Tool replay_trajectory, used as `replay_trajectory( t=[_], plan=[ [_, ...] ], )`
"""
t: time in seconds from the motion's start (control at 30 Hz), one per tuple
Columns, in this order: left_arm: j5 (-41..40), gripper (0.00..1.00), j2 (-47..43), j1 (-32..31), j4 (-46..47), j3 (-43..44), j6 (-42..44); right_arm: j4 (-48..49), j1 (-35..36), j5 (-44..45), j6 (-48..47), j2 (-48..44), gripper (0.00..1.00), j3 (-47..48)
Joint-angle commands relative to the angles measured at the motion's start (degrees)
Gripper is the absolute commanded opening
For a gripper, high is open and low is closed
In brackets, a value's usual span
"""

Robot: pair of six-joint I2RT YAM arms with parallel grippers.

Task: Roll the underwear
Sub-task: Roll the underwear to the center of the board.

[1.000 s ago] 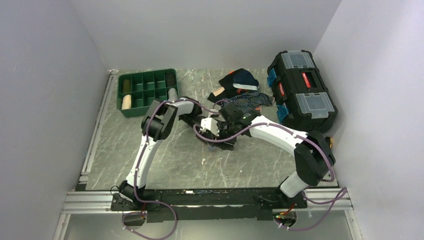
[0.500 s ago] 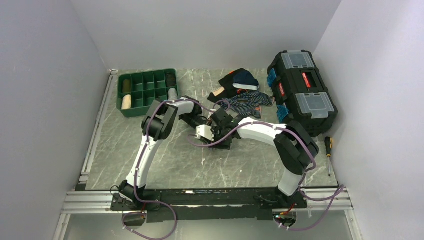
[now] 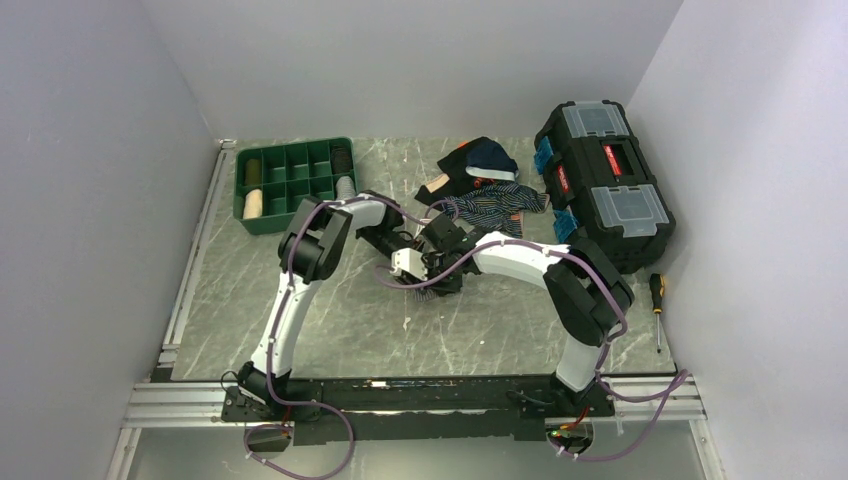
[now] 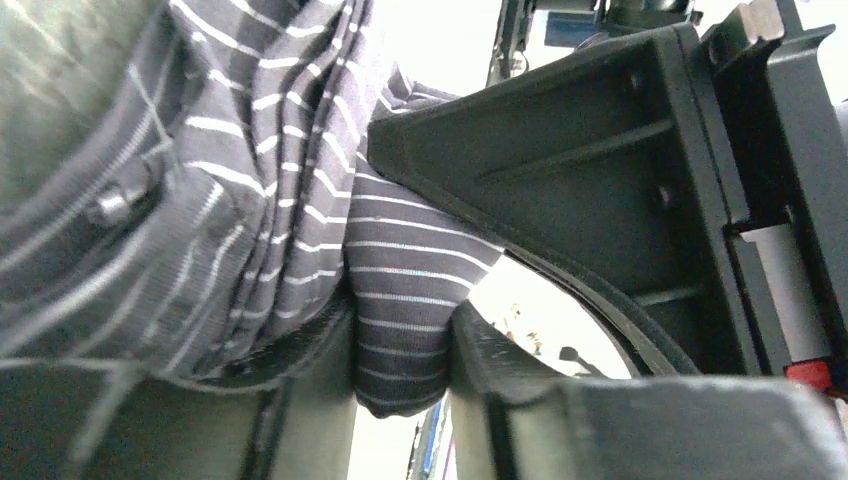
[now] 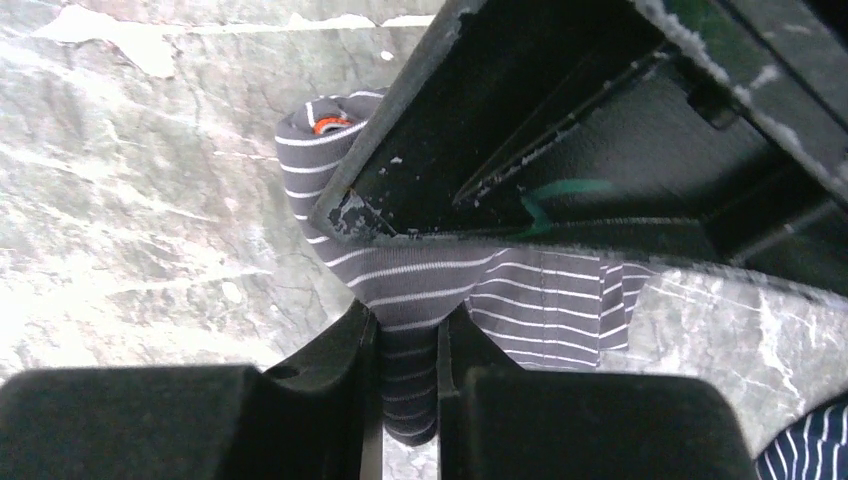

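The underwear [image 4: 300, 150] is thin grey cloth with fine white stripes, bunched between the two wrists at mid-table [image 3: 424, 291]. A fold of it hangs down between the fingers of my left gripper [image 4: 400, 340], touching both of them. My right gripper [image 5: 410, 370] is shut on another narrow fold of the underwear [image 5: 520, 290], just above the marble table top. In the top view the two grippers meet nose to nose, the left gripper [image 3: 403, 243] just to the left of the right gripper [image 3: 428, 272]. Most of the cloth is hidden under them.
A green compartment tray [image 3: 295, 180] stands at the back left. A pile of dark garments [image 3: 478, 165] and a navy striped one [image 3: 497, 205] lie behind the grippers. A black toolbox [image 3: 603, 180] fills the back right, with a screwdriver [image 3: 657, 296] by the right wall.
My right arm has come down beside the left gripper and its jaws have closed onto a fold of the cloth. The left arm has barely moved.
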Motion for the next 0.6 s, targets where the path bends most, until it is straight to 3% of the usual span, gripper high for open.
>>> replay_trajectory(
  t=[0.0,0.13,0.57],
  plan=[
    [-10.4,0.43,-3.6,0.9,3.2,-2.0,1.1,-9.0,0.7,-8.6,2.1,3.7,0.00,-1.8],
    [-11.6,0.54,-6.6,1.9,3.2,-3.5,1.5,-10.8,0.6,-10.1,2.9,3.8,0.00,-2.5],
    [-13.8,0.58,-15.4,6.8,6.1,-12.4,2.0,-15.6,-1.9,-15.1,3.7,3.5,0.00,-1.5]
  ],
)
